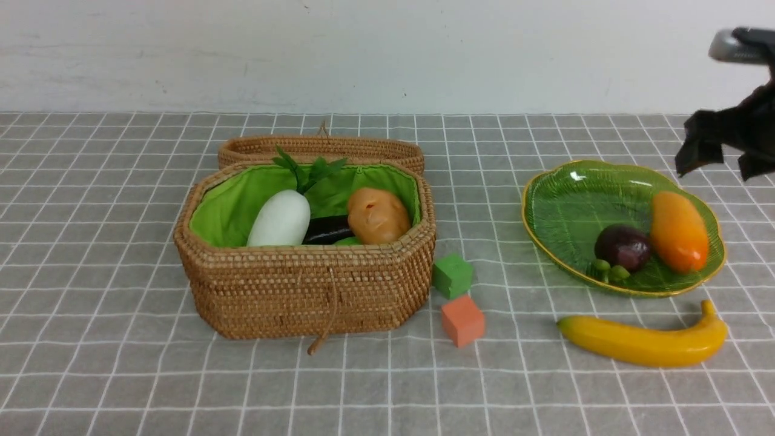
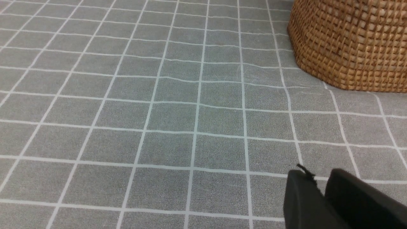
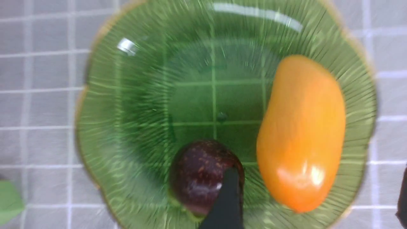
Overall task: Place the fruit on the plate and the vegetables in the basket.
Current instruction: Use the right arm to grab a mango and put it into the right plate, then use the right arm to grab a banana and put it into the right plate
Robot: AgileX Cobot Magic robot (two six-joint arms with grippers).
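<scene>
A grey grid-patterned cloth (image 1: pixel 121 375) covers your table beneath a plain white wall. Your woven basket (image 1: pixel 306 290) sits left of centre, lid folded back, holding the white radish (image 1: pixel 280 221), the potato (image 1: pixel 377 215) and a dark sliver of eggplant (image 1: pixel 327 232) between them. A green cube (image 1: pixel 452 275) and an orange cube (image 1: pixel 462 320) rest just beside it. On your green glass plate (image 1: pixel 563 206) lie the mango (image 1: pixel 678 231) and the mangosteen (image 1: pixel 622 246); the banana (image 1: pixel 645 339) still lies on the cloth in front of the plate. Your right gripper (image 3: pixel 318 203) hangs above the plate, fingers spread wide and empty. Your left gripper (image 2: pixel 321 197) appears nearly closed, holding nothing, though little of it shows
</scene>
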